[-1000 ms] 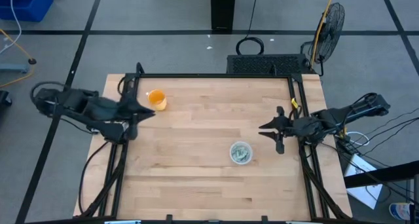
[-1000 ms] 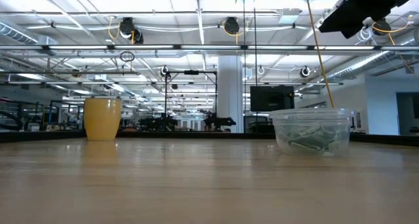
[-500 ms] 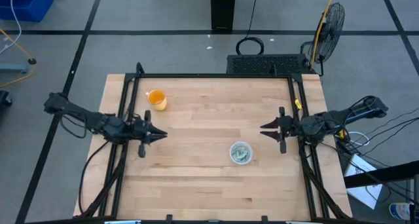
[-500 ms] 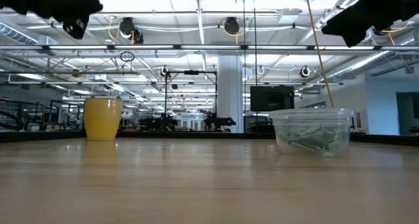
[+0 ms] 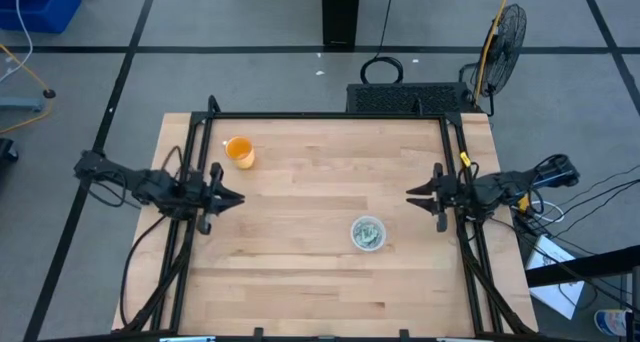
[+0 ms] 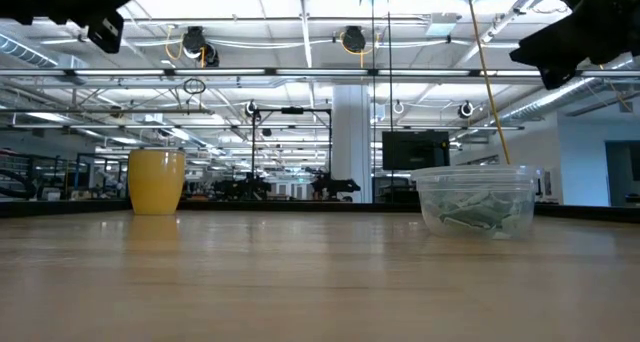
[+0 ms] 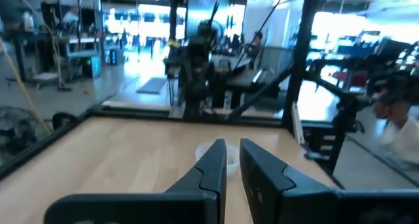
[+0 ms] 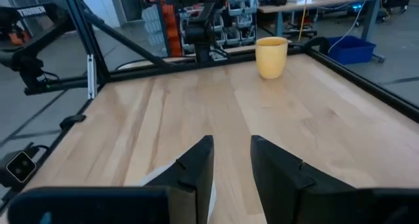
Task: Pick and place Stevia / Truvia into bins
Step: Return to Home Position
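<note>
Left jaws and right jaws both hang slightly apart over my desk's (image 5: 320,282) opposite edges — one orange cup (image 5: 239,152) near the left, one clear cup (image 5: 354,234) nearer the right holding the sachets (image 5: 369,234), too bunched to count.

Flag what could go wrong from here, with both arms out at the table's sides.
Probably little. The right gripper is the one nearer the clear cup that holds the Stevia sachets. A low swing could tip the cup and spill them, though the low view shows the gripper well above the rim. The left gripper sits near the orange cup and carries the same risk.
</note>
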Motion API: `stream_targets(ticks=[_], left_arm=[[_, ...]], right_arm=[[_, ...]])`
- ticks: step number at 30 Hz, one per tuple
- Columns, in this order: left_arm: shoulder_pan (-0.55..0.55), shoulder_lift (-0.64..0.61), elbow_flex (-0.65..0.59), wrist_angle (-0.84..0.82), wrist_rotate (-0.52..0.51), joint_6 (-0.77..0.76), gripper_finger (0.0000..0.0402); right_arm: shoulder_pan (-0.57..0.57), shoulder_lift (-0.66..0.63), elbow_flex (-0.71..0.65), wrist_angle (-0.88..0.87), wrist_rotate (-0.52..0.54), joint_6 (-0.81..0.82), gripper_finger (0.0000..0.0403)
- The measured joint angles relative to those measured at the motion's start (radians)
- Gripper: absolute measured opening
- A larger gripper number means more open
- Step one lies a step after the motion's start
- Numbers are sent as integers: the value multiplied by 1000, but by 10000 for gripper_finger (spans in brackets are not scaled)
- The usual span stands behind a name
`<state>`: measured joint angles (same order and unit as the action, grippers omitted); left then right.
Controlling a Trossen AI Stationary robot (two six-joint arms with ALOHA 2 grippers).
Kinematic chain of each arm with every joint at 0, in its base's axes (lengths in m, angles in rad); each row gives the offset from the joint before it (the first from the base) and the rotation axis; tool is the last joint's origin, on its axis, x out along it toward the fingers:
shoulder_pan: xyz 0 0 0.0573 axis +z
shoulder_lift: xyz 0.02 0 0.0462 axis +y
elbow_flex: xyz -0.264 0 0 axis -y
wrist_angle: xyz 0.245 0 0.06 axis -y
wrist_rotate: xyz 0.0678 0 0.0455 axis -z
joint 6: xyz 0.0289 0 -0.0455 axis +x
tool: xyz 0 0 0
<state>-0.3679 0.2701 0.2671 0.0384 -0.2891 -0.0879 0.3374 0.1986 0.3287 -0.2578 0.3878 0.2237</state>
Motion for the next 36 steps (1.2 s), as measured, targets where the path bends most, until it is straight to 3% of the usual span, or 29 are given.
stream_targets(ticks=[8, 18, 36], left_arm=[[0, -69, -10, -58, 1, 1, 51], [0, -65, -255, 275, 3, -20, 51], [0, -62, -256, 99, -5, 9, 51]], right_arm=[[0, -112, -90, 13, 2, 0, 95], [0, -154, -144, 59, 2, -1, 95], [0, -154, -144, -1, 1, -1, 95]])
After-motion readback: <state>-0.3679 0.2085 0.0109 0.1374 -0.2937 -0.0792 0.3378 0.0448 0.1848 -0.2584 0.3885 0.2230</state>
